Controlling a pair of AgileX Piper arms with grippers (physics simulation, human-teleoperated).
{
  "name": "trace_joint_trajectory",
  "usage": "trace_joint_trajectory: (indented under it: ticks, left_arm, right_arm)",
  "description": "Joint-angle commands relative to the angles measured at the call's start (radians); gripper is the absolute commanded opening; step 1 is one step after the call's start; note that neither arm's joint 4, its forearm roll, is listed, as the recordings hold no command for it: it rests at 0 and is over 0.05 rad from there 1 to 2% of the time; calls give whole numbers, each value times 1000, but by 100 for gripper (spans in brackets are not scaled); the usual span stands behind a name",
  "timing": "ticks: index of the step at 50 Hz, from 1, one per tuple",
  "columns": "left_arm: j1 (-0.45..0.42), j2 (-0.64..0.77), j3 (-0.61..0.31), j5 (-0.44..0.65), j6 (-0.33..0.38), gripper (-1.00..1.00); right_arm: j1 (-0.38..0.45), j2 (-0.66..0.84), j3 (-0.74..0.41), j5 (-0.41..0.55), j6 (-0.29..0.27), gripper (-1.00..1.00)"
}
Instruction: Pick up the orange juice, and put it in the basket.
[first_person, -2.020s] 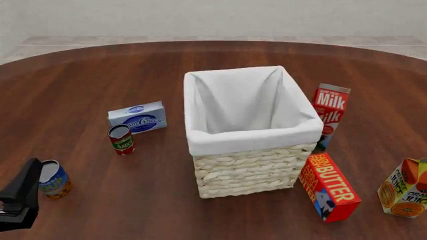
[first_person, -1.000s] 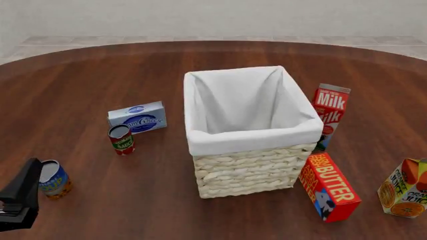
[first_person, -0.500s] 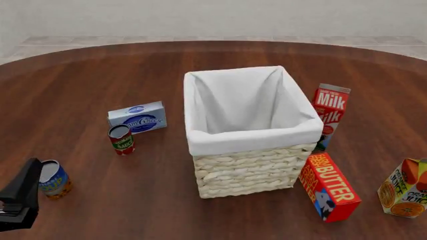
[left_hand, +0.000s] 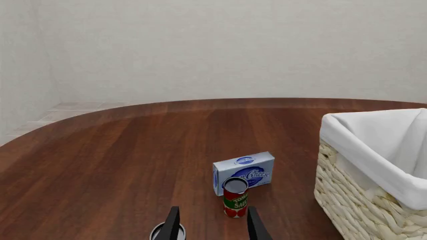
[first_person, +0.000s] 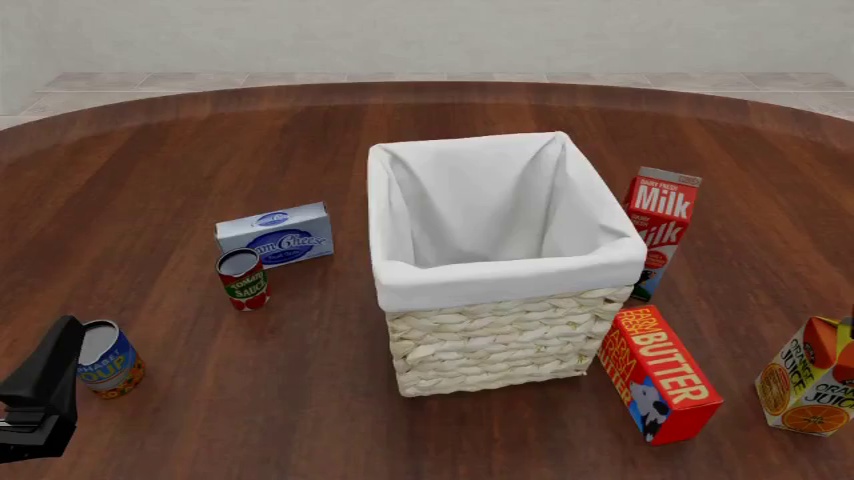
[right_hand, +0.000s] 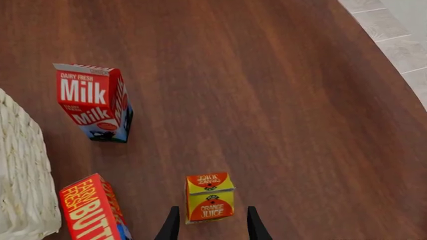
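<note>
- Front view: a round dark wooden worktop (first_person: 200, 150) fills the scene, its far edge curving against pale floor tiles and a white wall.
- The basket (first_person: 501, 262), a big cream wicker one with white cloth lining, stands at the middle with its top open.
- The orange juice (first_person: 807, 376) stands upright at the near right, well apart from the basket and close to the picture's right border.
- Between the juice and the basket lies the orange-red Butter box (first_person: 657, 373), tilted, just beside the basket's near right corner.
- The red-and-white Milk carton (first_person: 661, 232) stands upright just right of the basket, farther back.
- Left of the basket sit a blue-and-white cream cheese box (first_person: 275, 235) and a small red tomato can (first_person: 243, 278), with bare wood all round them.
- The left end effector (left_hand: 212, 227) hangs at the near left corner, fingers parted and empty, beside a blue-labelled can (first_person: 104, 359).
- Right wrist view: the right end effector (right_hand: 209, 225) is above the orange juice (right_hand: 209, 197), fingers spread to either side of the carton, not touching it.
- Bare wood lies right of the juice, out to the worktop's curved edge.
</note>
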Motion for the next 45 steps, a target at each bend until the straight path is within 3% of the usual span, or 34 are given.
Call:
trace_joint_trajectory:
  ticks: [1,45]
  left_arm:
    - [0,0,0,0,0,100]
    - [0,0,0,0,0,100]
  right_arm:
    - [6,15,40,-51,3,100]
    - [-10,153,153,-263,-30,100]
